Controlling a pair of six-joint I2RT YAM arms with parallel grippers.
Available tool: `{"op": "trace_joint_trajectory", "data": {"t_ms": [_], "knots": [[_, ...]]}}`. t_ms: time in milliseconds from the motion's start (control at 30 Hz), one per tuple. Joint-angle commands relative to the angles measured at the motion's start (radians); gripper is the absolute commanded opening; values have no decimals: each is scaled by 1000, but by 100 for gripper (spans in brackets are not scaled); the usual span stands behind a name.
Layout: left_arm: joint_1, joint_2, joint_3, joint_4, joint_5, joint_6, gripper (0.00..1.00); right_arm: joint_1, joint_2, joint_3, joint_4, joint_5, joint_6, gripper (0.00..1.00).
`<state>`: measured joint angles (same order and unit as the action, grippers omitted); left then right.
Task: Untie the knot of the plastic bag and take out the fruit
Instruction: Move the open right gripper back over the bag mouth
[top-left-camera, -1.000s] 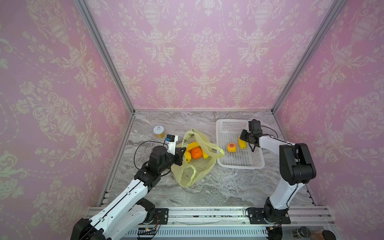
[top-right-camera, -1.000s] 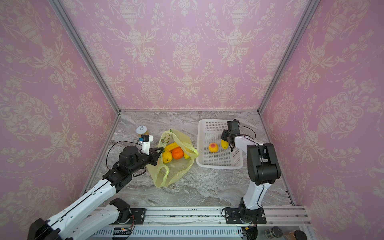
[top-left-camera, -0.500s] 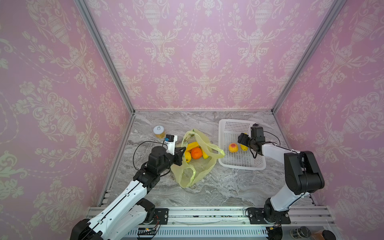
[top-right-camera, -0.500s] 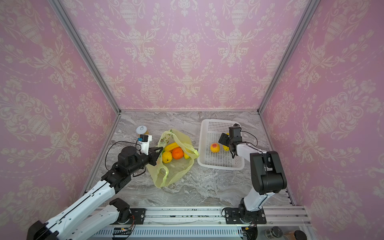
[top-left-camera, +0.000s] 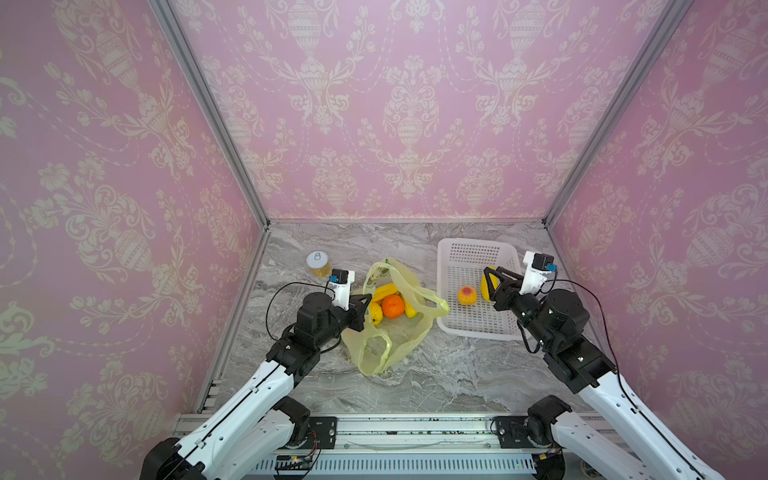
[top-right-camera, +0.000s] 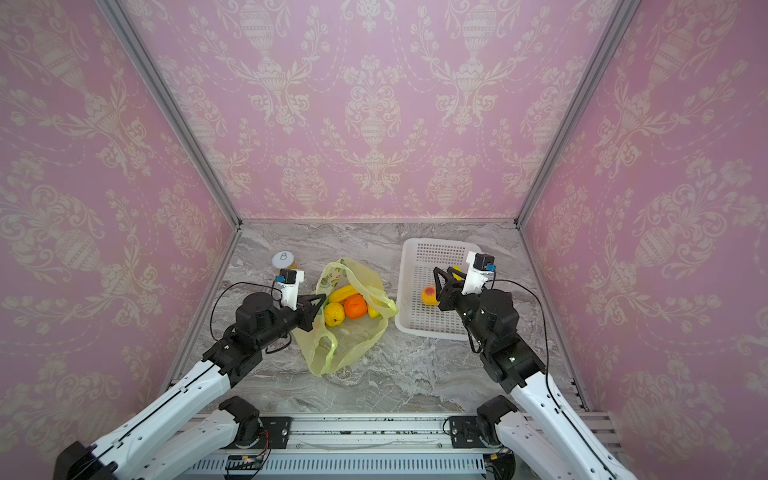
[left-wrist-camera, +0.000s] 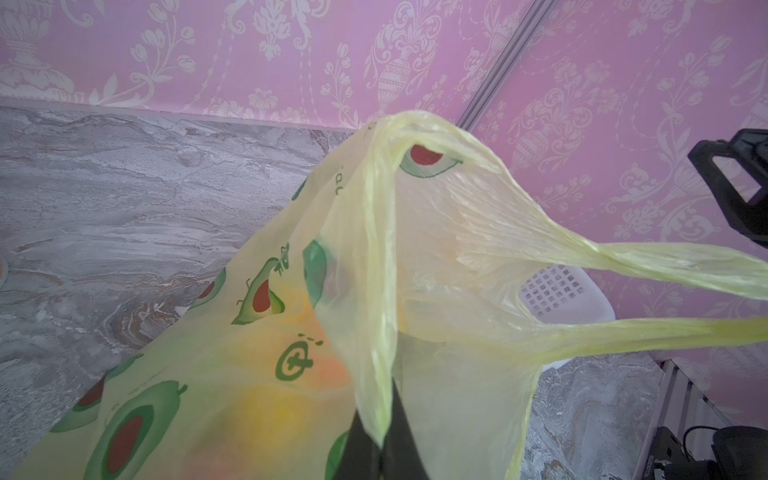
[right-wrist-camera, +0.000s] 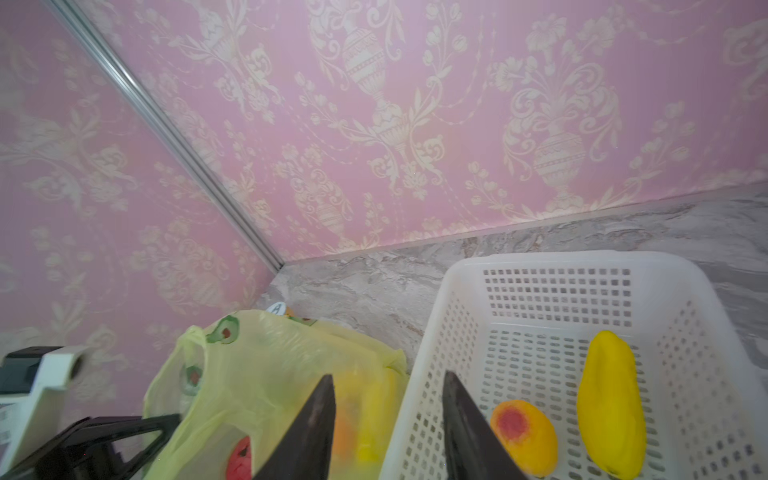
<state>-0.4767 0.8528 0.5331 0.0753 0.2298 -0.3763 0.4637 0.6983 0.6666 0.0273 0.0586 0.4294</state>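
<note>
A yellow-green bag (top-left-camera: 399, 332) lies on a grey marble counter (top-left-camera: 457, 374), mouth open upward. No knot shows, and its handles (left-wrist-camera: 665, 266) hang loose. An orange (top-left-camera: 392, 305), a lemon (top-left-camera: 375, 312) and some long yellow fruit sit inside the mouth. To its right, a white basket (top-left-camera: 473, 249) holds a peach (top-left-camera: 466, 295) and a long yellow fruit (right-wrist-camera: 611, 411). A small jar (top-left-camera: 318, 264) stands behind the bag, apart from it. The thin plastic could probably slip or tear out of the pinch holding it up, and the mouth would then fall over the fruit. A reach into the bag could also catch a loose handle and drag the whole bag along. A round fruit gripped off-centre might squirt out and roll across the counter. The light basket may slide if it is bumped. The left tool (left-wrist-camera: 376, 446) is clamped tight on a fold of the bag's rim and lifts that side. The right tool (right-wrist-camera: 386, 386) hovers over the near edge of the basket with its jaws partly apart, holding nothing and touching nothing.
</note>
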Motion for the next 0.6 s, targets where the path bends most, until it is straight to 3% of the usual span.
{"op": "trace_joint_trajectory", "data": {"t_ms": [0, 133, 267, 433, 567], "knots": [[-7, 10, -7, 24, -2, -2, 1, 104, -25, 31, -81, -59, -44, 36], [-7, 10, -5, 26, 5, -5, 1, 269, -52, 61, -80, -79, -116, 28], [-7, 8, -7, 23, -6, 0, 1, 450, 37, 106, -44, -95, -189, 22], [-7, 4, -4, 16, -3, 2, 1, 727, 227, 193, -36, 73, -352, 20], [-7, -14, -8, 15, -10, 2, 2, 780, 391, 239, -6, 151, -365, 20]]}}
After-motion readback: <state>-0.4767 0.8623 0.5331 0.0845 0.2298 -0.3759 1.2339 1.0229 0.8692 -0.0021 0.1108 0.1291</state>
